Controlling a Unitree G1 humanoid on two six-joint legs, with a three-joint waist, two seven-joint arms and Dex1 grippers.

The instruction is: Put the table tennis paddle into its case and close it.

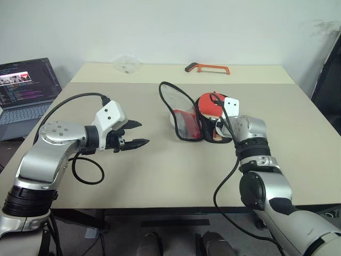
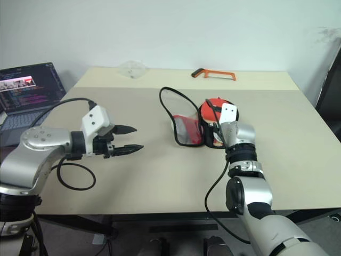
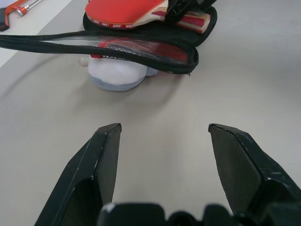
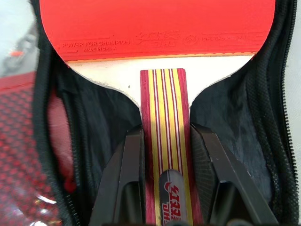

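The case (image 1: pixel 184 121) lies unzipped in the middle of the table, its red mesh-patched flap (image 3: pixel 141 49) standing up on the left side. In its black lower half (image 4: pixel 230 117) rests the table tennis paddle (image 1: pixel 209 102), red face up. My right gripper (image 4: pixel 165 134) is shut on the striped wooden handle (image 4: pixel 164 103), a finger on each side. A pale fuzzy ball (image 3: pixel 117 75) sits on the table against the case. My left gripper (image 1: pixel 139 133) hovers open above the table, left of the case and apart from it, with nothing between its fingers (image 3: pixel 106 146).
An orange hacksaw (image 1: pixel 208 68) and a clear plastic piece (image 1: pixel 127 64) lie at the table's far edge. An open laptop (image 1: pixel 26 88) stands on a lower surface to the left. Bare tabletop (image 1: pixel 160 176) stretches between the case and the front edge.
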